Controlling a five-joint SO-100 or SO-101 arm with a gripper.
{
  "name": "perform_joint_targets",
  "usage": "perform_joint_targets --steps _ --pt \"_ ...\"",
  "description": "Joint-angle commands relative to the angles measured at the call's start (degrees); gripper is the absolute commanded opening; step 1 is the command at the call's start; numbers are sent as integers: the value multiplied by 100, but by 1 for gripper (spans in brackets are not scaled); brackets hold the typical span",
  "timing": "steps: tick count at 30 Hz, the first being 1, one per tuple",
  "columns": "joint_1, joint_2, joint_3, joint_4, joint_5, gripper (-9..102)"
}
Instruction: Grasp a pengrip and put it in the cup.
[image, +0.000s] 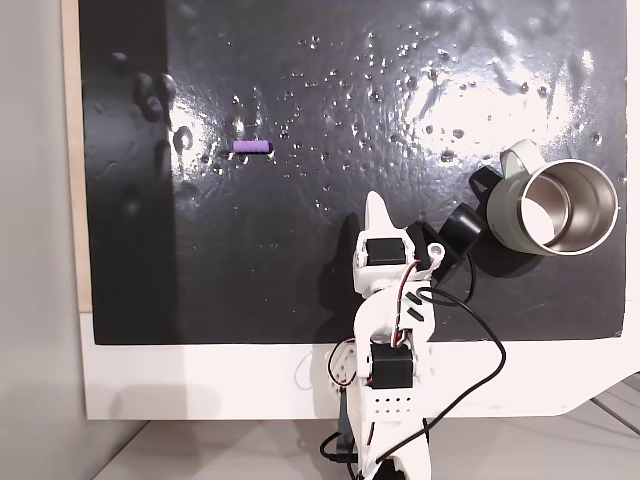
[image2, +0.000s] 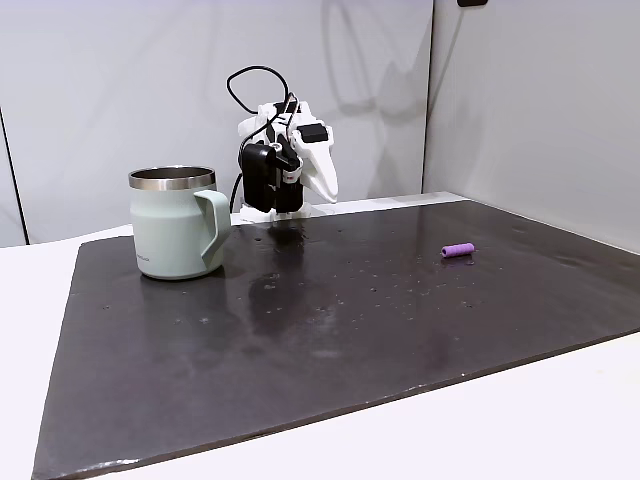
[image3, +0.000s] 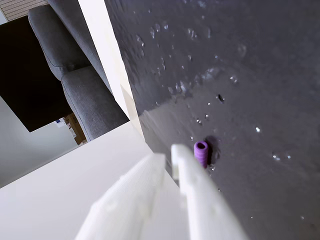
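Wrist view: gripper (image3: 167, 152) fingers pressed nearly together, holding nothing; purple pengrip (image3: 201, 152) lies on dark mat (image3: 260, 75), prob. well apart from mug (image: 550, 208).

White arm folded low, end effector (image3: 167, 152) closed, empty.

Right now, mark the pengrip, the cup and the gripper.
pengrip (image: 251, 147), a fixed view, middle of the purple tube.
cup (image2: 170, 232), a fixed view, pale outer wall.
gripper (image3: 169, 152), wrist view, between the white fingertips.
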Motion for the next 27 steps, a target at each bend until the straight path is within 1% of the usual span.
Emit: perform_joint_targets --steps 1,13,15,19,22,27 --pt "-62 70 316 -246 -53 0" --pt "-70 70 308 -246 -158 0" --pt "-70 70 88 -44 -193 0" --pt "-255 70 -896 817 -176 0" --pt "-598 -114 -1802 1371 -141 0" --pt "-949 -2021 -3753 1978 114 0"
